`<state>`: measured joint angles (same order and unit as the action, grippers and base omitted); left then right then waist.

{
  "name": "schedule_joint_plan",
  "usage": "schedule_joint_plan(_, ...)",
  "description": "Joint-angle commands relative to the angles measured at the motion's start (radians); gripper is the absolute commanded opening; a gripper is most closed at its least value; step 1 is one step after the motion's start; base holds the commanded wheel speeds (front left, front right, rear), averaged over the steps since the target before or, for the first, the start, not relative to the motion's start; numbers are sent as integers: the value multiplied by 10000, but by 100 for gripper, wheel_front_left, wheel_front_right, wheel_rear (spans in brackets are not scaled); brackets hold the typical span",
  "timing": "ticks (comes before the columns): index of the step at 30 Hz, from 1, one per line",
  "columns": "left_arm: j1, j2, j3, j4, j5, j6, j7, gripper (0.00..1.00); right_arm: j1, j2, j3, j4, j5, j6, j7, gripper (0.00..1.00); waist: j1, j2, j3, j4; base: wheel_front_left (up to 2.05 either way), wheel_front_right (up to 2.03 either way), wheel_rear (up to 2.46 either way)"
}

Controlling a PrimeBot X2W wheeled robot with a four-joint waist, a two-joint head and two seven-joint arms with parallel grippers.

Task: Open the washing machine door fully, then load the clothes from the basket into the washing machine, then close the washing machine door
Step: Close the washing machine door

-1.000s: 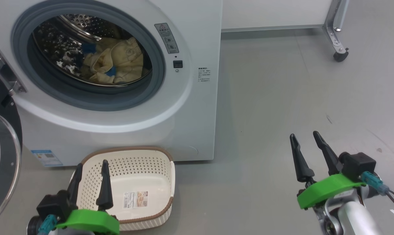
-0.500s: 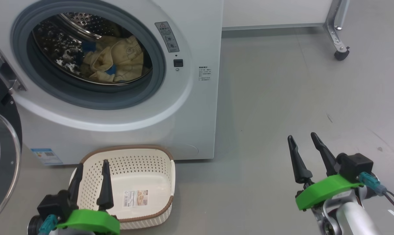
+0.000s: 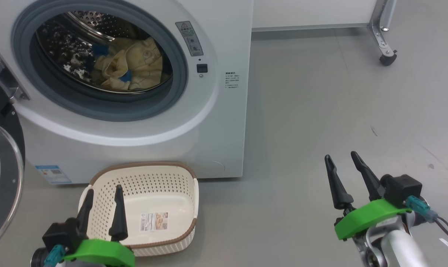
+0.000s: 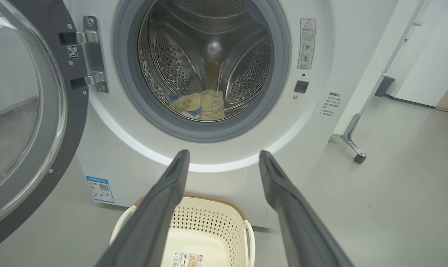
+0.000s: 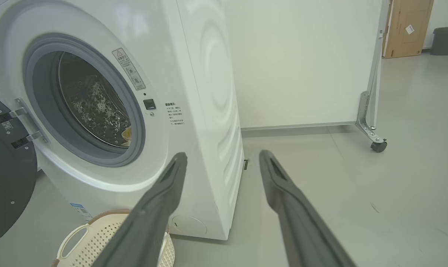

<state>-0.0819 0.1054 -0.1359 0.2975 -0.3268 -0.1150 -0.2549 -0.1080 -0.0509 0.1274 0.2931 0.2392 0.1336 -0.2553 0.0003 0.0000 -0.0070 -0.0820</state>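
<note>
Across the head view, the washing machine (image 3: 216,122) and basket (image 3: 146,163) sit slightly higher than before; the camera moved. Left gripper (image 3: 104,189) and right gripper (image 3: 340,155) keep their fingers wide, empty.

Head cam shifted: washing machine (image 3: 209,122) and basket (image 3: 142,163) sit a bit higher in frame than a second ago. My left gripper (image 3: 104,188) and right gripper (image 3: 340,154) dropped slightly in frame, the right one also nudged left, both a touch further back from the machine.
</note>
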Motion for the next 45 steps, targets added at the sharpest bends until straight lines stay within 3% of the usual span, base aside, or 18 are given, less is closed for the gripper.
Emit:
schedule_joint_plan(1,-413,63,389,-255,43,-13,-68,100,-289,-34,207,-288,-5,-29,-65,100,-3,0,5,-6,-166,150,15)
schedule_joint_plan(19,-403,-24,686,-765,-33,-91,-68,100,-323,-17,256,-206,50,-29,-65,100,-3,0,75,16,-188,180,8)
schedule_joint_plan(45,-342,-36,692,-698,193,-148,-68,100,-345,-1,208,-163,47,-29,-65,100,-3,0,114,-9,-11,11,0)
